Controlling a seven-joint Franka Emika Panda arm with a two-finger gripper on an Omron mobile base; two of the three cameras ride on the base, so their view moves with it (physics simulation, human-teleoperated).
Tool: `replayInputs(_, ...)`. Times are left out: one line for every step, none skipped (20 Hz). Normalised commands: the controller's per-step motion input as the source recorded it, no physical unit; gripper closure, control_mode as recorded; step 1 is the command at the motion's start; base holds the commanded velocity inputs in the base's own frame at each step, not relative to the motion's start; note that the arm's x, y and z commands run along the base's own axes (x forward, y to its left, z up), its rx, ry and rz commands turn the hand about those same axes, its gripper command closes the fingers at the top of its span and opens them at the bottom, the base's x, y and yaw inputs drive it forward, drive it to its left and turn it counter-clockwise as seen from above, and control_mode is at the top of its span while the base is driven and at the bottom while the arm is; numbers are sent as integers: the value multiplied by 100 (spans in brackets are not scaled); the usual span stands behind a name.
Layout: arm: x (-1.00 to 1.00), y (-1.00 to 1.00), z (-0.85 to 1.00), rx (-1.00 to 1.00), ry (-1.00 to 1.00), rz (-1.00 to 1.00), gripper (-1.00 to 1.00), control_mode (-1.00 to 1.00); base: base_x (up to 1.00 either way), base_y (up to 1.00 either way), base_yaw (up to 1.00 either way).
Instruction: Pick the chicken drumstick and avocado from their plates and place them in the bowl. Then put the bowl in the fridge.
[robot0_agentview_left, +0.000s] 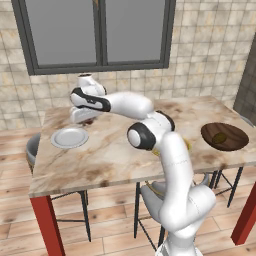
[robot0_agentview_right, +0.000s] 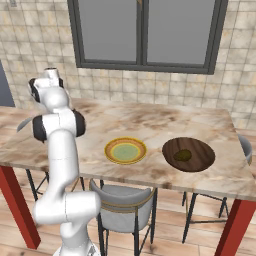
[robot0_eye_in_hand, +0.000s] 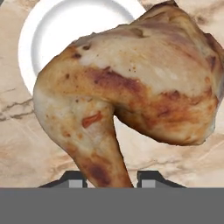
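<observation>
Marble table (robot0_agentview_left: 115, 155) under grey window (robot0_agentview_left: 97, 32); pincer (robot0_eye_in_hand: 111, 177) clamped on chicken drumstick (robot0_eye_in_hand: 131, 92).

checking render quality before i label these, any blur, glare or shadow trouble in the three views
Left base view: even flat light, soft low-resolution edges, the white-grey plate shows only faint rim shading. Right base view: same flat light, no glare on the yellow-rimmed plate or the bowl. Hand view: the chicken drumstick looms large with smeared texture, and the pincer grips its bone end.

Two plates (robot0_agentview_left: 69, 137) (robot0_agentview_right: 125, 150), one bowl (robot0_agentview_right: 189, 154), one avocado (robot0_agentview_right: 183, 155), one chicken drumstick (robot0_eye_in_hand: 131, 92), one table (robot0_agentview_right: 150, 120).
</observation>
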Motion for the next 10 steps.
replayInputs(-44, -62, 18, 1, 0, -10, 100, -100, 0, 0, 0)
replayInputs(-45, -62, 17, 1, 0, -11, 100, -100, 0, 0, 0)
replayInputs(-45, -63, 16, 1, 0, -12, 100, -100, 0, 0, 0)
replayInputs(-46, -65, 16, 1, 0, -13, 100, -100, 0, 0, 0)
replayInputs(-47, -64, 16, 1, 0, -13, 100, -100, 0, 0, 0)
replayInputs(-47, -64, 16, 1, 0, -13, 100, -100, 0, 0, 0)
replayInputs(-47, -63, 15, 1, 0, -14, 100, -100, 0, 0, 0)
replayInputs(-47, -65, 14, 1, 0, -13, 100, -100, 0, 0, 0)
replayInputs(-47, -65, 14, 2, -1, -12, 100, -100, 0, 0, 0)
replayInputs(-48, -66, 13, 2, -1, -12, 100, -100, 0, 0, 0)
